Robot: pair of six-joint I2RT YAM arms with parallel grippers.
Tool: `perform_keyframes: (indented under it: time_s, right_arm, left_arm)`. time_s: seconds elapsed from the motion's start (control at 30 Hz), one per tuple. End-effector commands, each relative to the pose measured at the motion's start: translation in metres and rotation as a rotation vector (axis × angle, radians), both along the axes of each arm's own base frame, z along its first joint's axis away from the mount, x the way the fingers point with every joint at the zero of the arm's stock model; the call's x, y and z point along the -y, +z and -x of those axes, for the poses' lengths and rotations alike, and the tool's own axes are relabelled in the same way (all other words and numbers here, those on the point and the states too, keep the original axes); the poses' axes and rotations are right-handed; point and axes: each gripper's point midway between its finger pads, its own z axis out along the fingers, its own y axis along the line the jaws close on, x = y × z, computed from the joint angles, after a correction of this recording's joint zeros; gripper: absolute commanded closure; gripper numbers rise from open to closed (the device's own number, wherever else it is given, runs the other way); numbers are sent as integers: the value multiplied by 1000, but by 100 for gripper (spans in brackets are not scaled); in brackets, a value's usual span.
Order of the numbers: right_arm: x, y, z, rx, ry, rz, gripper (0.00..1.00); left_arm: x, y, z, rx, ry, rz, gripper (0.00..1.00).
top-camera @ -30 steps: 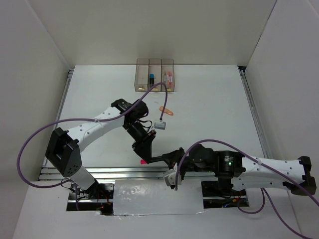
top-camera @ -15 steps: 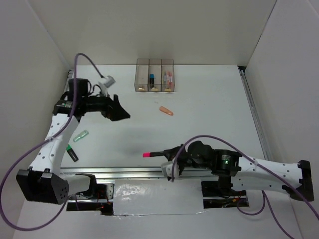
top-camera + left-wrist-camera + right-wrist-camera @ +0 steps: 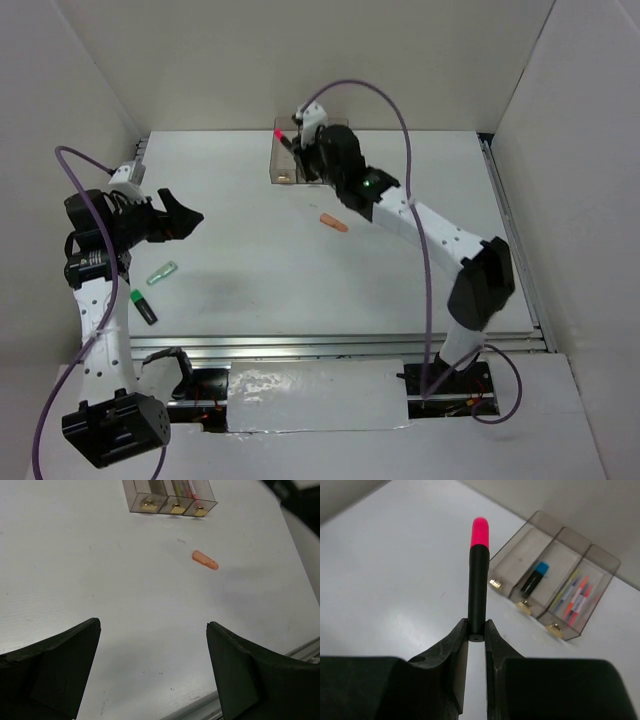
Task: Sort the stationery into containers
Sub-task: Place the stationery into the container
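The right tool (image 3: 476,630) is gripping the highlighter (image 3: 478,580) by its black end, pink tip pointing forward, bins (image 3: 517,555) lying near, right of that axis in the wrist view; the left tool (image 3: 153,625) is standing wide open, empty.

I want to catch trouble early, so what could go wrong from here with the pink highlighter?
The right end effector pinches the highlighter only at its tail, so it could swing or slip out. In the wrist view its pink tip appears left of the bins, so releasing now might drop it outside them.
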Motion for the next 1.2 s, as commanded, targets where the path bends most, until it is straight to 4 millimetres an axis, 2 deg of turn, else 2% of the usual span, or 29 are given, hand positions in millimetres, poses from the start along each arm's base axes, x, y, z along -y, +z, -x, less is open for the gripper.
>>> perform_keyframes:
  time_s: [0.0, 0.03, 0.07, 0.1, 0.13, 0.2, 0.23, 0.33, 0.4, 0.43, 0.47, 0.63, 0.67, 0.73, 0.77, 0.83, 0.87, 0.97, 1.07, 1.17]
  right_arm:
    - [14, 41, -66, -132, -234, -244, 100]
    - [16, 6, -94, -193, -282, -213, 100]
    - [17, 3, -107, -220, -307, -240, 100]
    - [15, 20, -119, -201, -316, -270, 100]
    - [14, -5, -135, -232, -342, -254, 100]
    - [20, -1, -153, -184, -388, -277, 100]
    - [22, -13, -161, -186, -405, -270, 100]
    - [16, -22, -171, -181, -408, -285, 100]
    - [11, -34, -181, -181, -405, -286, 100]
    - [9, -46, -186, -189, -409, -276, 100]
    - [8, -44, -191, -173, -410, -287, 100]
    - [14, -65, -211, -148, -457, -316, 94]
    - [18, -78, -217, -156, -476, -314, 93]
    - [22, -88, -223, -161, -515, -329, 92]
    - [27, -102, -227, -174, -533, -323, 91]
    - [30, -110, -231, -171, -556, -323, 92]
    - [31, -120, -233, -179, -564, -313, 92]
    - [29, -122, -238, -175, -559, -316, 91]
    - [26, -117, -244, -162, -535, -348, 85]
    - [25, -113, -252, -147, -532, -380, 74]
  left_arm:
    - [-13, 6, -2, 39, 58, -32, 1]
    - [-16, 5, -1, 43, 76, -47, 1]
    - [-22, 3, 0, 38, 98, -57, 1]
    - [-24, 2, 2, 46, 102, -77, 1]
    - [-26, 1, 3, 48, 105, -92, 1]
    - [-26, -2, 8, 47, 87, -125, 1]
    - [-27, -4, 9, 43, 92, -130, 1]
    - [-31, -10, 13, 39, 112, -143, 1]
    - [-34, -15, 14, 35, 118, -139, 1]
    - [-34, -16, 14, 36, 120, -138, 1]
    - [-33, -17, 15, 32, 117, -131, 1]
    - [-32, -29, 17, -9, 108, -105, 1]
    - [-32, -31, 16, -14, 106, -103, 1]
    - [-32, -34, 18, -23, 109, -97, 1]
    - [-32, -37, 19, -31, 108, -92, 1]
    - [-30, -40, 20, -37, 102, -81, 1]
    - [-30, -43, 22, -41, 99, -78, 1]
    - [-31, -44, 22, -40, 108, -76, 1]
    - [-30, -43, 22, -35, 103, -77, 1]
    - [-27, -41, 24, -19, 46, -114, 1]
